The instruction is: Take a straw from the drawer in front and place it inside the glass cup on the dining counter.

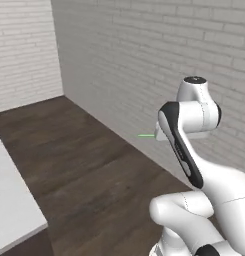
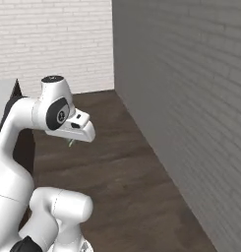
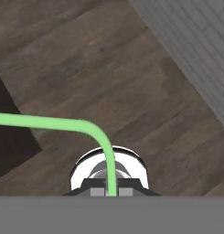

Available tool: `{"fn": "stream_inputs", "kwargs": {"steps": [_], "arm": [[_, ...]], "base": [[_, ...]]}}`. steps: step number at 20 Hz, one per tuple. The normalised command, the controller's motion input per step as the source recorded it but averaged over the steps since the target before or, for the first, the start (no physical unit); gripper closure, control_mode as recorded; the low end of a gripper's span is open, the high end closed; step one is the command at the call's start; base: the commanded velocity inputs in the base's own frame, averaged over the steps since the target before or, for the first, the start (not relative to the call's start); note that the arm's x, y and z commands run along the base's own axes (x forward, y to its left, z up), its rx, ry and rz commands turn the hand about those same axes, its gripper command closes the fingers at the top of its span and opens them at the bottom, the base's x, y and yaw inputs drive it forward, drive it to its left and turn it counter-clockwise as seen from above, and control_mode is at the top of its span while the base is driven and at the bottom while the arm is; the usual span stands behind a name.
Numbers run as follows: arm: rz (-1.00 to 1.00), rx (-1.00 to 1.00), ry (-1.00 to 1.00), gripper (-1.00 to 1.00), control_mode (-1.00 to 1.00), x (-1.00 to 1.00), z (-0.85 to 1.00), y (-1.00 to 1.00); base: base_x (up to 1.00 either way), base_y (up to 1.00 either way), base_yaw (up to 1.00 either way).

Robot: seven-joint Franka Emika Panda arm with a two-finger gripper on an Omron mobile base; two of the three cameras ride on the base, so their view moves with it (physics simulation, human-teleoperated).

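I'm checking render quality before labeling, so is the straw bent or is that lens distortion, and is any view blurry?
Hand view: the straw curves sharply away from the gripper, though whether by bend or lens distortion I cannot tell. Left base view: it shows as a short, straight, faint green sliver. All views look soft, with no glare or hard shadows.

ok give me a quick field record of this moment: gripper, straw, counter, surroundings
gripper: shut on the straw
straw: light green, runs up from between the fingertips, appears bent sideways in the hand view; its tip sticks out past the arm
counter: white corner at left, nothing visible on it
surroundings: dark wood floor, grey brick wall
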Motion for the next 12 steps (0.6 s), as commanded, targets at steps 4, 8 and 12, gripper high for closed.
{"fn": "stream_inputs", "kwargs": {"steps": [4,8,12], "arm": [[0.0,0.0,0.0,1.0,1.0,0.0,0.0,0.0],[0.0,0.0,0.0,1.0,1.0,0.0,0.0,0.0],[0.0,0.0,0.0,1.0,1.0,0.0,0.0,0.0]], "base": [[1.0,-0.36,0.67],[1.0,-0.39,0.66],[1.0,-0.42,0.63]]}}
